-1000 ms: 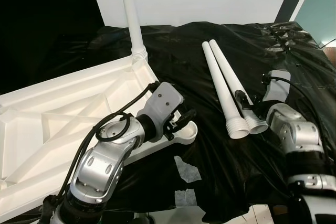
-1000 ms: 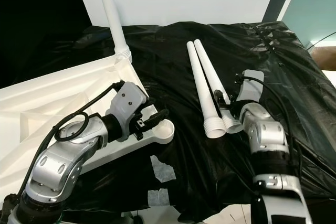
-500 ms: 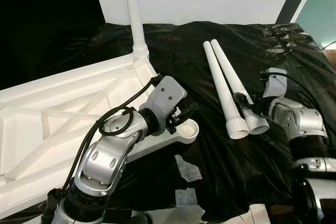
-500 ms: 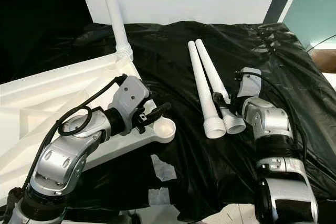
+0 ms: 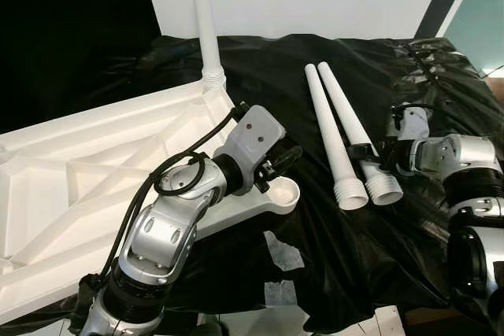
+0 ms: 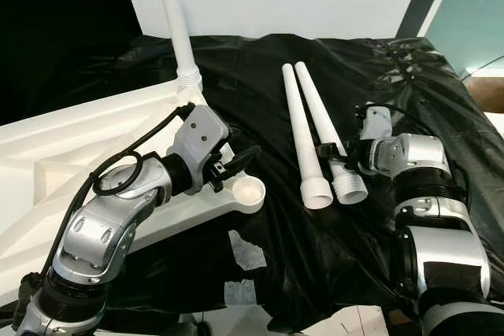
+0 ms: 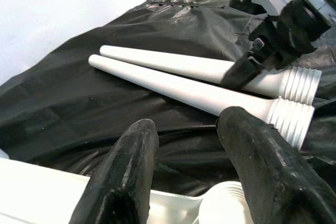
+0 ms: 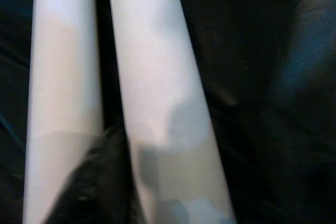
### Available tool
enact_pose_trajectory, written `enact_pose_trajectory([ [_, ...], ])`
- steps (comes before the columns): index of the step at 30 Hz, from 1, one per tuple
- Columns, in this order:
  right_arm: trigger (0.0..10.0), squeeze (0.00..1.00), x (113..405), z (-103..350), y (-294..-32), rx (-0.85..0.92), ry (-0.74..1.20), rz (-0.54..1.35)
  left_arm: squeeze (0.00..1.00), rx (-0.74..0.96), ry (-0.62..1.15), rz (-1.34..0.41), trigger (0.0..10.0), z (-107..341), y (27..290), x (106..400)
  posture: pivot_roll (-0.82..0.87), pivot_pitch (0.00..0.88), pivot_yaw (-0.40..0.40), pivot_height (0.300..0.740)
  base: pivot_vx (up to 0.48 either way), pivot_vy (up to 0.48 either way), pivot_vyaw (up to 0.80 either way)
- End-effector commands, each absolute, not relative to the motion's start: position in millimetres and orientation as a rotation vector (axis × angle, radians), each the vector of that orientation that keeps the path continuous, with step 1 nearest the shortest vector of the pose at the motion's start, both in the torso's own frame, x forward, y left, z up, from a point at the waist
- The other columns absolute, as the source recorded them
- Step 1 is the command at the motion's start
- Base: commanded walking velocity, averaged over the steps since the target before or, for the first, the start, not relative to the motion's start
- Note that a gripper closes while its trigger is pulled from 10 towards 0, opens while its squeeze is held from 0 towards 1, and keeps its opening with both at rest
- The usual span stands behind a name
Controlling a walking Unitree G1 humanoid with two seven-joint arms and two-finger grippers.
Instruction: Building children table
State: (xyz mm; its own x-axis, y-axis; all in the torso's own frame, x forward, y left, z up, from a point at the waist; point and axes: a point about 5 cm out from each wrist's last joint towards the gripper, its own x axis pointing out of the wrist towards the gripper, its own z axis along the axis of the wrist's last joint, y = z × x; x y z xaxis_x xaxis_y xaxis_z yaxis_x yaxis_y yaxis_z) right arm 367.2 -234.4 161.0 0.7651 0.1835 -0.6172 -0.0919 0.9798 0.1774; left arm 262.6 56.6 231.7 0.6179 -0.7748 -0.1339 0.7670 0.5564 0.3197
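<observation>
1. The right gripper (image 5: 372, 155) has its black fingers set around the right-hand loose leg (image 5: 356, 134), near that leg's threaded end. In the right wrist view one dark finger (image 8: 100, 182) sits wedged in the gap between the two loose legs, pressed against both. Whether the fingers are actually clamped tight I cannot tell.

2. The left gripper (image 5: 279, 164) hovers just above the round corner socket (image 5: 282, 192) of the tabletop. Its two fingers (image 7: 126, 171) are spread apart with nothing between them, pointing across toward the loose legs.

3. The two loose white legs lie side by side on the black cover, with a narrow gap between them. The left-hand loose leg (image 5: 329, 134) ends in a ribbed collar, as does its neighbour, and both open ends face the robot.

4. The white tabletop (image 5: 94, 171) lies upside down on the robot's left, its ribbed underside up. One fitted leg (image 5: 202, 17) stands upright in the far corner. The nearer corner, with the empty socket, sticks out over the black cover.

5. The right arm (image 5: 465, 171) is bent in from the right edge; the left arm (image 5: 169, 226) reaches forward over the tabletop's edge.

6. A crinkled black cover (image 5: 409, 84) spreads over the work surface. Two pale scraps of tape (image 5: 283, 251) lie on it near the front edge.
</observation>
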Motion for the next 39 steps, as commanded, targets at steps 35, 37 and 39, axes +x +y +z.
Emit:
enact_pose_trajectory([
  [35, 10.0, 0.00, 379.3, 218.6, -174.7, 0.108, -0.013, 0.386, 0.00, 0.200, -0.053, -0.674, 10.0, 238.7, 73.7, 301.5, 0.10, 0.029, -0.010, 0.740, 0.000, 0.000, 0.00],
  [37, 10.0, 0.00, 378.2, 220.3, -170.6, 0.084, -0.042, 0.396, 0.00, 0.185, -0.057, -0.685, 10.0, 239.4, 73.1, 302.4, 0.10, 0.029, -0.010, 0.740, 0.000, 0.000, 0.00],
  [39, 10.0, 0.00, 376.8, 221.5, -165.3, 0.055, -0.069, 0.413, 0.00, 0.168, -0.059, -0.699, 10.0, 240.2, 72.7, 303.3, 0.09, 0.032, -0.010, 0.740, 0.000, 0.000, 0.00],
])
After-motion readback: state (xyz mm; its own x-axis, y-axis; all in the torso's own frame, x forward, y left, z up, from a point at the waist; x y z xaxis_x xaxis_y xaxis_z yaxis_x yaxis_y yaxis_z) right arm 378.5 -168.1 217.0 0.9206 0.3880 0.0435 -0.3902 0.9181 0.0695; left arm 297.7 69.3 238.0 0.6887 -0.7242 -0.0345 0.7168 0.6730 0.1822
